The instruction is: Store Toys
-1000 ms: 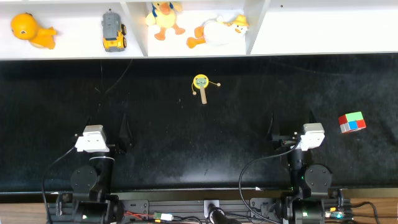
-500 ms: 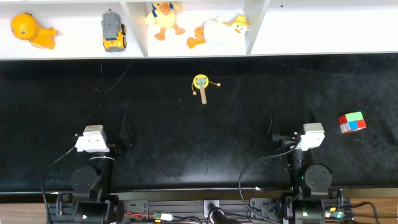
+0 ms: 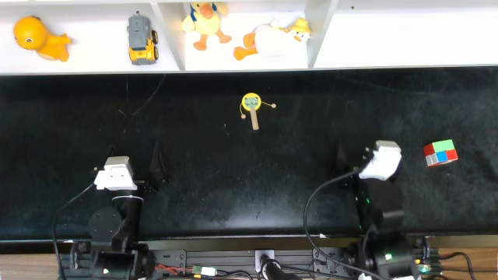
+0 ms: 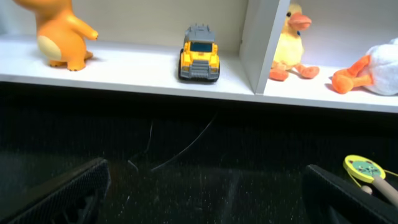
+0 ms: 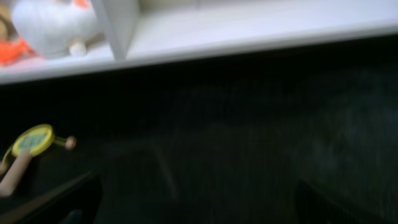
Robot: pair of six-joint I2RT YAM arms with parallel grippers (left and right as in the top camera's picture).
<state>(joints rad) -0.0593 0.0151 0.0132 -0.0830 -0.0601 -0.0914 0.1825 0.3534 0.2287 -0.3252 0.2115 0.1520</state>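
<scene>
Two toys lie on the surface (image 3: 233, 179): rattle (image 3: 252, 106) far centre, cube (image 3: 440, 152) right. Left gripper (image 4: 205, 199) and right gripper (image 5: 193, 202) sit near, fingers wide, empty.

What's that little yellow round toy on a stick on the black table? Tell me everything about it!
It is a small rattle drum: a round yellow head with a greenish face, a pale handle that looks like wood, and a little bead on a string at the side. It lies flat on the black mat, just in front of the white shelf, its handle pointing away from the shelf. Only the mat touches it.
</scene>
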